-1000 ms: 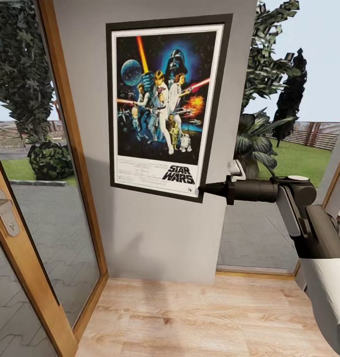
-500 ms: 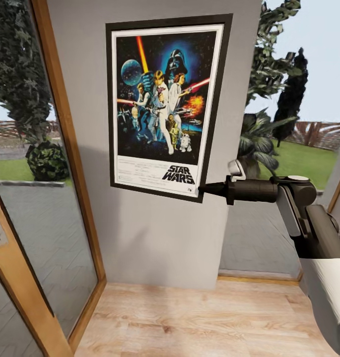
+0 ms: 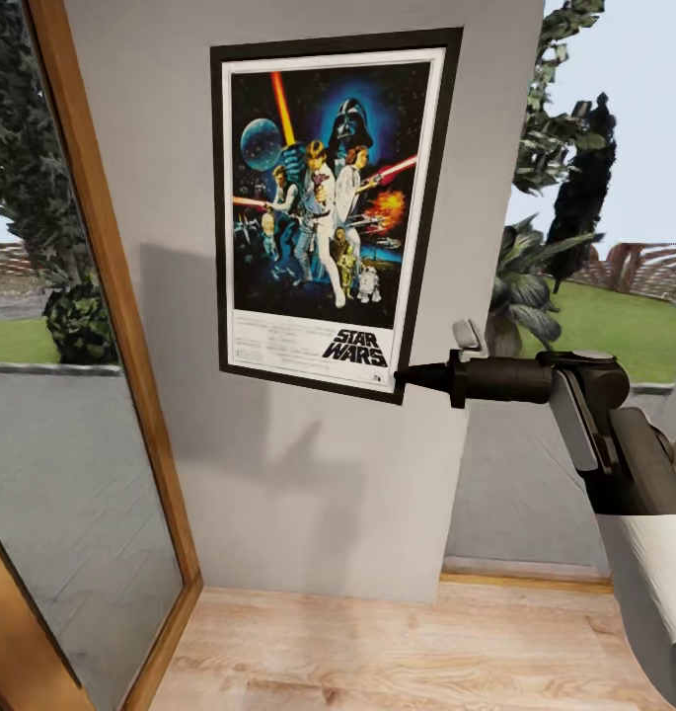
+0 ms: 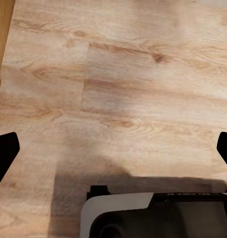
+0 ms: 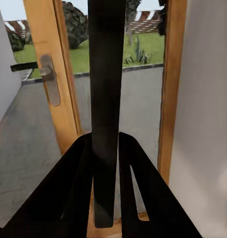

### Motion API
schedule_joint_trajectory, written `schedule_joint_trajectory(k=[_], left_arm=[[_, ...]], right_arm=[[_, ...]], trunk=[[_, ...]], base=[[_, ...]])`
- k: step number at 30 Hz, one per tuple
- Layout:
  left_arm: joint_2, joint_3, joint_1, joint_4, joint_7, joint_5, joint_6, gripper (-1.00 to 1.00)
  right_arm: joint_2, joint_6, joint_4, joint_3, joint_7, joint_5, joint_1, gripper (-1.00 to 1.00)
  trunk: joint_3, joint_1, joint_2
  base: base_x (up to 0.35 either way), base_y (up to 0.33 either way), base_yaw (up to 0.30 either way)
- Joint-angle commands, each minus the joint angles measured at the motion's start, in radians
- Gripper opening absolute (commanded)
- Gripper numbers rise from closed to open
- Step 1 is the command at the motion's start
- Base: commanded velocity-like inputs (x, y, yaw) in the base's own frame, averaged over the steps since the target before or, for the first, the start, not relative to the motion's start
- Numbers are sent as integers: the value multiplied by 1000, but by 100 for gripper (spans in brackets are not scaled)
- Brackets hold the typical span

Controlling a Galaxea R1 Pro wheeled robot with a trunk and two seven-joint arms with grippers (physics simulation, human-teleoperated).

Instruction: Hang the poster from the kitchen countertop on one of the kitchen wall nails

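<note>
Against the pale grey wall panel ahead of me, the poster stands upright in portrait, held flat in front of it between two glazed openings. My right claw grips it at the lower right corner of the black frame, the arm reaching in level from the right. From the right wrist view I see the frame edge-on as a dark vertical strip, with the two black fingers closed on either side of it and touching it. Beyond the strip that view takes in a wood-framed door with a metal lever handle, lawn and paving outside.

On the head view a wooden frame borders the glass pane left of the wall, and trees and grass lie beyond the window to the right. Light wood flooring runs along the base of the wall.

My left claw points down at the plank floor, its two dark fingertips set wide apart with nothing between them.
</note>
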Motion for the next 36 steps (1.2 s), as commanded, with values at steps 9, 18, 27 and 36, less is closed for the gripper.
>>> schedule_joint_trajectory(k=[9,18,27,36], left_arm=[[0,3,0,0,-6,7,1,100],[0,3,0,0,-6,7,1,100],[0,3,0,0,-6,7,1,100],[0,3,0,0,-5,7,1,100]], right_arm=[[-1,-32,0,2,1,-7,1,-100],[-1,-44,2,2,1,-7,1,-100],[-1,-45,2,2,1,-7,1,-100],[-1,-45,2,3,2,-7,1,-100]], trunk=[[0,1,0],[0,1,0],[0,1,0],[0,1,0]], base=[[320,0,0],[320,0,0],[213,0,0],[13,0,0]])
